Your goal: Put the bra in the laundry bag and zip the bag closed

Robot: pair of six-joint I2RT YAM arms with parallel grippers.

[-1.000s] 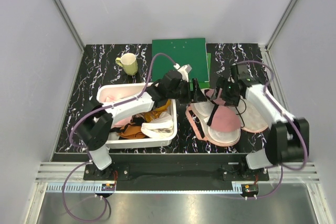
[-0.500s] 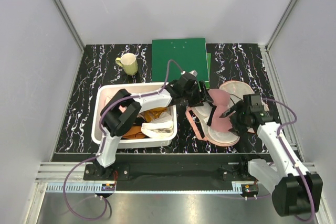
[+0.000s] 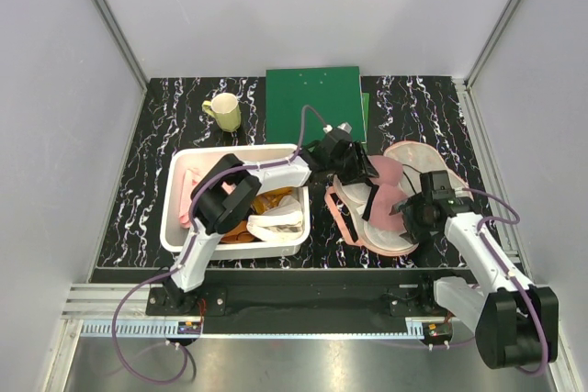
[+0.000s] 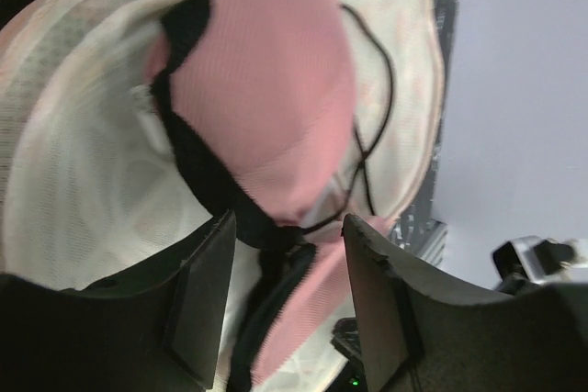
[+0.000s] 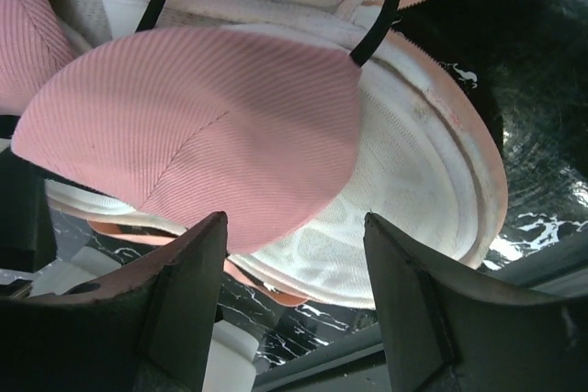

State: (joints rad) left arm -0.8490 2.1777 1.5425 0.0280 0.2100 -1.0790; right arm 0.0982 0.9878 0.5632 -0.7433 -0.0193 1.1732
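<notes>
The bra (image 5: 202,126) lay domes up inside the open laundry bag (image 3: 381,238) on the black marbled counter (image 3: 156,135), just right of the white bin (image 3: 230,250). The left arm (image 3: 266,172) reached across the bin, its jaws spread apart over the bra's black-edged cup, gripping nothing. The right arm (image 3: 473,240) held its jaws wide too, the nearer cup just ahead of them.
</notes>
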